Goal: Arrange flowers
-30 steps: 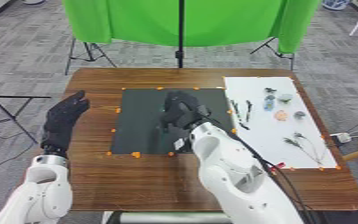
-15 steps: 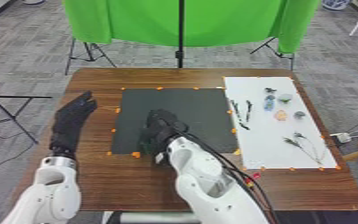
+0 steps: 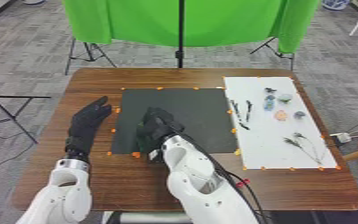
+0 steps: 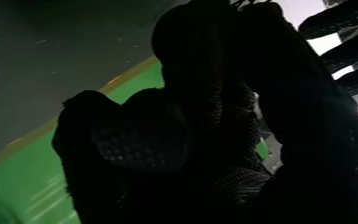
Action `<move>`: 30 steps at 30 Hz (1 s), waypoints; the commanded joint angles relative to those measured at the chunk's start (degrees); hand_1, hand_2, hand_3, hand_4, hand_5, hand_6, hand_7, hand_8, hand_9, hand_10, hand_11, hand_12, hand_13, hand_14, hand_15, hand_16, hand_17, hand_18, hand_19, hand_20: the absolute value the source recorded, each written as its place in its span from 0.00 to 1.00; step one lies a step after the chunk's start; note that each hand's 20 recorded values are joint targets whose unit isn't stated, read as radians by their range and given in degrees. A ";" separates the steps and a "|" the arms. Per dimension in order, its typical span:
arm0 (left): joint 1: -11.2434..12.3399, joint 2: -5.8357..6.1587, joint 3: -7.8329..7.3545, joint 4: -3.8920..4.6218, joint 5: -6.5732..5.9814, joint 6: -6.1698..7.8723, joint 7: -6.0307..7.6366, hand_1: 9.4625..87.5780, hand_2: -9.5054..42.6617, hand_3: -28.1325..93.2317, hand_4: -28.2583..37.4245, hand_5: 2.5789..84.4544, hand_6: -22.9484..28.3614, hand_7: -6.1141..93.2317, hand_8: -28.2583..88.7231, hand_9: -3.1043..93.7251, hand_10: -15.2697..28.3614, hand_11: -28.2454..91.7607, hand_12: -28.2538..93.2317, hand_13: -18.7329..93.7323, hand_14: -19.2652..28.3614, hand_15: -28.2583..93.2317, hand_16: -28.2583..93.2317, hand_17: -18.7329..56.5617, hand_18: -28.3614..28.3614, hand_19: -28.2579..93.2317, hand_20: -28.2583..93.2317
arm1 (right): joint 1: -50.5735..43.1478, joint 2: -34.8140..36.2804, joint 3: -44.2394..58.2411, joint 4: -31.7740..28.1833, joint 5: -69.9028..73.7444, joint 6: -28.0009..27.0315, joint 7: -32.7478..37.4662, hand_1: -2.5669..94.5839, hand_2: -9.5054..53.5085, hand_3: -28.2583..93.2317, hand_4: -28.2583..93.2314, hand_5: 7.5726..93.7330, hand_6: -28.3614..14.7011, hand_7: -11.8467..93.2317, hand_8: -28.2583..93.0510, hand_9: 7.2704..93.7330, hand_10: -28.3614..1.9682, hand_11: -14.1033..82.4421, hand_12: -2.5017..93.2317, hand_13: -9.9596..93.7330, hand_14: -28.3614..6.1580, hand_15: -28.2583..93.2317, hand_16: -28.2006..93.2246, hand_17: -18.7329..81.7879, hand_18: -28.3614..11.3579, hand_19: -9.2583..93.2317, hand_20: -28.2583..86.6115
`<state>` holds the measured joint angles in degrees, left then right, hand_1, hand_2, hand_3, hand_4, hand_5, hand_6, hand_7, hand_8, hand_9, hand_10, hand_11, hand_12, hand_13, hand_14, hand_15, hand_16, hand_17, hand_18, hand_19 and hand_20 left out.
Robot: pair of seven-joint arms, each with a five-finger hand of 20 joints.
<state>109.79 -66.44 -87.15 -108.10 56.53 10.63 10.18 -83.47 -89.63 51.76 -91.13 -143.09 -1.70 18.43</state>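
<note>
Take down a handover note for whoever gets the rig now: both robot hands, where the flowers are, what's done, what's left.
Left robot hand: open, left of the dark board.
Right robot hand: over the board's left part; grip unclear.
Flowers: peach bloom, blue bloom, dark sprigs and long stems lie on the white sheet.
Done: no placement confirmed.
Left: probably arranging these pieces on the board.
</note>
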 commanded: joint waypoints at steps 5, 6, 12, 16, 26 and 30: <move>1.25 -1.16 0.06 -0.21 0.51 -0.32 -0.16 0.26 0.03 0.75 0.20 0.52 0.53 0.18 0.19 0.49 0.67 0.38 0.33 0.45 0.75 0.33 0.26 0.29 0.72 0.28 0.38 | -1.07 -1.38 0.39 1.27 -3.08 0.44 -3.21 0.59 0.00 0.58 0.22 0.90 0.62 0.39 0.36 0.99 0.56 0.55 0.25 1.00 0.77 0.73 0.40 0.89 0.52 1.00 0.65; 1.29 -1.19 0.02 -0.25 0.42 -0.37 -0.18 0.26 0.03 0.75 0.20 0.52 0.53 0.18 0.19 0.49 0.67 0.38 0.33 0.45 0.75 0.33 0.26 0.29 0.72 0.28 0.38 | -1.02 -1.37 0.31 1.36 -3.33 0.69 -3.35 0.57 0.00 0.59 0.21 0.90 0.62 0.39 0.36 0.99 0.56 0.55 0.25 1.00 0.77 0.73 0.41 0.89 0.52 1.00 0.65; 1.38 -1.33 -0.07 -0.36 0.73 -0.73 -0.13 0.26 0.03 0.75 0.21 0.52 0.53 0.18 0.19 0.49 0.66 0.38 0.33 0.45 0.75 0.33 0.26 0.29 0.72 0.28 0.38 | -1.04 -1.33 0.64 1.35 -5.36 0.24 -4.72 0.51 0.00 0.64 0.17 0.90 0.62 0.38 0.32 0.98 0.55 0.55 0.25 1.00 0.76 0.72 0.41 0.88 0.52 1.00 0.64; 1.91 -1.38 -1.06 -0.62 0.88 -0.78 0.29 0.26 0.02 0.75 0.21 0.52 0.53 0.18 0.19 0.49 0.66 0.38 0.33 0.45 0.75 0.33 0.26 0.29 0.72 0.28 0.38 | -0.83 -0.34 1.06 -0.16 -5.51 0.13 -5.60 0.46 0.00 0.68 0.14 0.90 0.62 0.40 0.22 0.98 0.55 0.54 0.25 1.00 0.76 0.72 0.41 0.88 0.51 1.00 0.64; 5.84 -0.93 -5.77 -3.02 0.43 0.33 0.39 0.26 0.02 0.75 0.21 0.52 0.53 0.18 0.19 0.49 0.66 0.38 0.33 0.45 0.75 0.33 0.26 0.29 0.72 0.28 0.38 | 4.57 19.68 0.42 -18.13 12.11 3.74 -0.44 0.44 0.00 0.69 0.14 0.89 0.62 0.40 0.16 0.97 0.54 0.54 0.25 1.00 0.75 0.71 0.41 0.87 0.50 1.00 0.64; 6.56 -0.74 -6.46 -3.66 0.40 0.42 0.92 0.26 0.01 0.75 0.21 0.52 0.53 0.18 0.19 0.49 0.66 0.38 0.33 0.45 0.75 0.33 0.27 0.29 0.72 0.28 0.38 | 0.09 29.43 8.46 -27.27 17.45 3.41 -0.31 0.44 0.00 0.69 0.15 0.85 0.62 0.37 0.16 0.93 0.53 0.48 0.25 1.00 0.73 0.64 0.46 0.83 0.47 1.00 0.62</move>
<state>114.47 -67.44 -92.90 -111.06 56.91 10.49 10.53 -80.22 -76.73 48.40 -106.76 -128.18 0.28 18.87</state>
